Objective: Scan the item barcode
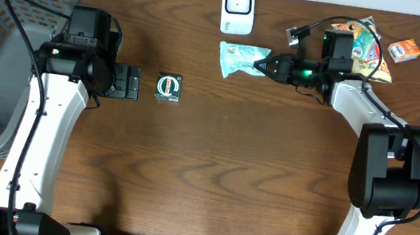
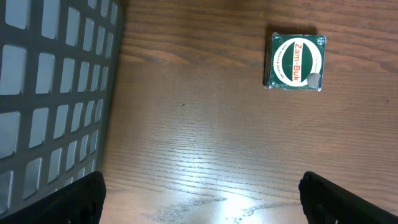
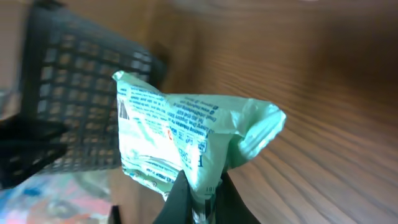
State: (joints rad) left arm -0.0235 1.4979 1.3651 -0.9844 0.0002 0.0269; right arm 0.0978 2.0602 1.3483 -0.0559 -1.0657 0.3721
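Observation:
My right gripper (image 1: 264, 63) is shut on the edge of a pale green printed packet (image 1: 237, 59), just in front of the white scanner (image 1: 238, 7) at the back of the table. In the right wrist view the packet (image 3: 180, 140) is crumpled and pinched between the black fingers (image 3: 180, 199). A small green Zam-Buk tin (image 1: 168, 87) lies flat on the wood, a little to the right of my left gripper (image 1: 130, 84). The left wrist view shows that tin (image 2: 295, 62) ahead, and the left gripper (image 2: 199, 208) wide open with nothing in it.
A grey mesh basket (image 1: 5, 52) takes up the left side, close beside the left arm. Colourful snack bags (image 1: 367, 48) and a small orange box (image 1: 404, 51) lie at the back right, behind the right arm.

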